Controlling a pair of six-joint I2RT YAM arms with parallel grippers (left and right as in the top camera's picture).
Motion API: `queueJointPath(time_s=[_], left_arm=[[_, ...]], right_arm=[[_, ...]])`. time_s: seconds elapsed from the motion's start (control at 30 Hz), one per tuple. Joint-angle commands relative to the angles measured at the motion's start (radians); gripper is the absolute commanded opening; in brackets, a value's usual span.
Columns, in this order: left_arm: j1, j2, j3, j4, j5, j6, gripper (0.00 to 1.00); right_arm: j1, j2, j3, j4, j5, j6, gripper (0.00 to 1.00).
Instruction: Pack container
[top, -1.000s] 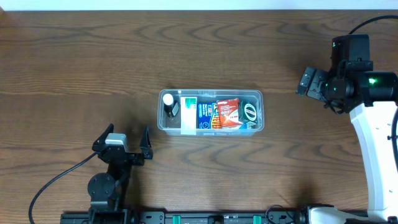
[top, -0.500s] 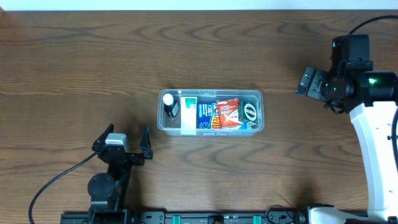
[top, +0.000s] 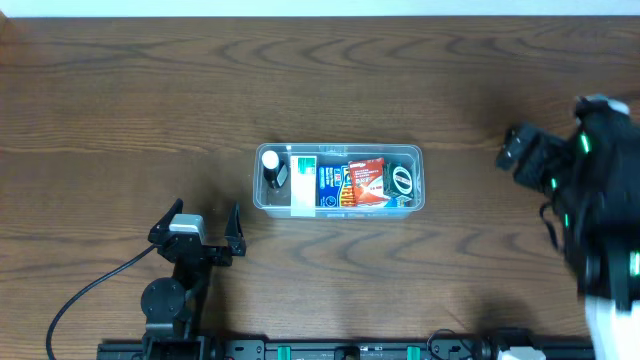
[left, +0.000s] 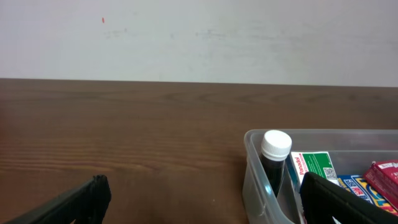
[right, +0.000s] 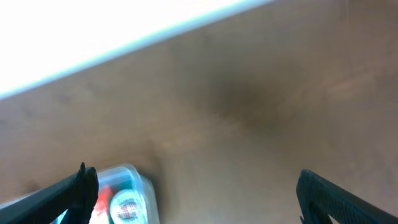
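The clear plastic container (top: 418, 180) stands in the middle of the table. It holds a dark bottle with a white cap (top: 270, 165), a white and green box (top: 304, 183), a blue packet, a red packet (top: 366, 181) and a round dark item (top: 401, 180). The container also shows in the left wrist view (left: 258, 180) and, blurred, in the right wrist view (right: 140, 193). My left gripper (top: 202, 228) is open and empty, low at the left front of the container. My right gripper (top: 520, 155) is open and empty, blurred, at the right.
The brown wooden table (top: 120, 110) spreads all round the container. A pale wall (left: 199, 37) rises behind its far edge. A black cable (top: 90, 290) runs from the left arm's base at the front.
My right arm has swung up and slightly to the right and is blurred by motion. The left arm and the container have not moved.
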Motion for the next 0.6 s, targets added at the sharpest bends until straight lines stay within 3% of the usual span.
queueJointPath(time_s=[0.0, 0.57], left_arm=[[0.006, -0.005, -0.016, -0.037, 0.003, 0.009, 0.98], [0.006, -0.005, -0.016, -0.037, 0.003, 0.009, 0.98]], right_arm=[[-0.003, -0.146, -0.173, 0.121, -0.086, -0.102, 0.99], [-0.003, -0.716, -0.859, 0.626, -0.236, -0.121, 0.99]])
